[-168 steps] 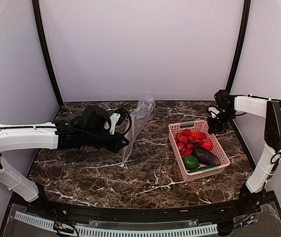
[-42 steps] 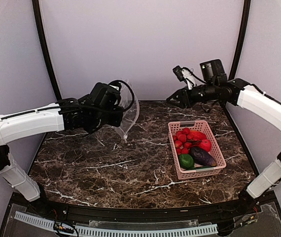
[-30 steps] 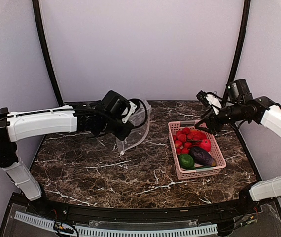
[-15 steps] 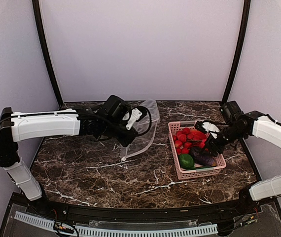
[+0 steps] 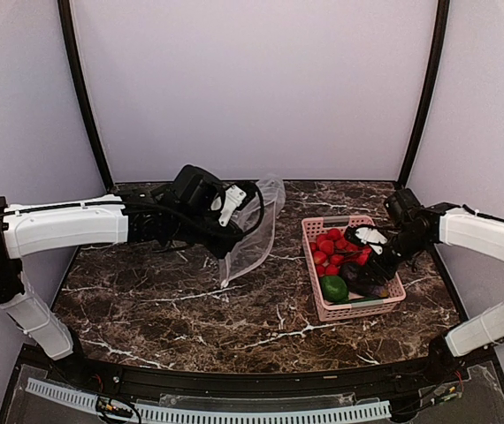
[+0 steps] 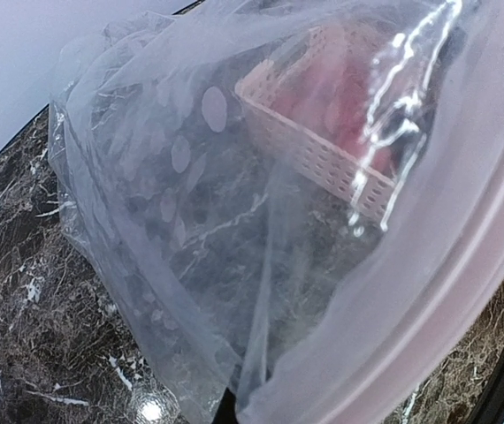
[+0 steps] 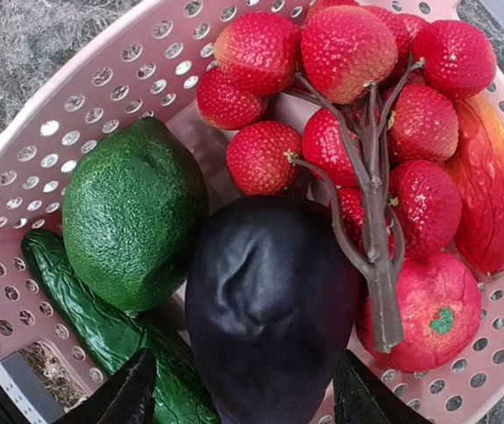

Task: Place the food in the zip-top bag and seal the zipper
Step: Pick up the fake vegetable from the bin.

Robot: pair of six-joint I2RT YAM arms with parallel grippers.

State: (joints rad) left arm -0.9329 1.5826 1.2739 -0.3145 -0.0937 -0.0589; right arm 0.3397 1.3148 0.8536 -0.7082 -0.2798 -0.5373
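**Left.** The left gripper (image 5: 232, 228) is clamped shut on one zip-top bag (image 5: 258, 237). The bag is clear with whitish dots and hangs from the gripper over the marble table (image 5: 172, 305). We cannot tell whether its lower corner touches the stone. In the left wrist view the zipper (image 6: 429, 291) arcs as a pale pink band close across the lens.

**Right.** One pink basket (image 5: 316, 281) stands apart from the bag and holds the food (image 5: 340, 247). In it we count:
- one lime (image 7: 133, 225)
- one cucumber (image 7: 93, 318)
- one dark eggplant (image 7: 270, 300)
- one brown stem (image 7: 371, 230) bearing at least nine red berries (image 7: 347, 49)
- one red round fruit (image 7: 433, 309)
- one orange-red oval (image 7: 486, 185)

The right gripper (image 7: 245, 405) is over the eggplant with its jaws spread. One finger stands on each side of the eggplant's near end, and the gripper holds nothing.
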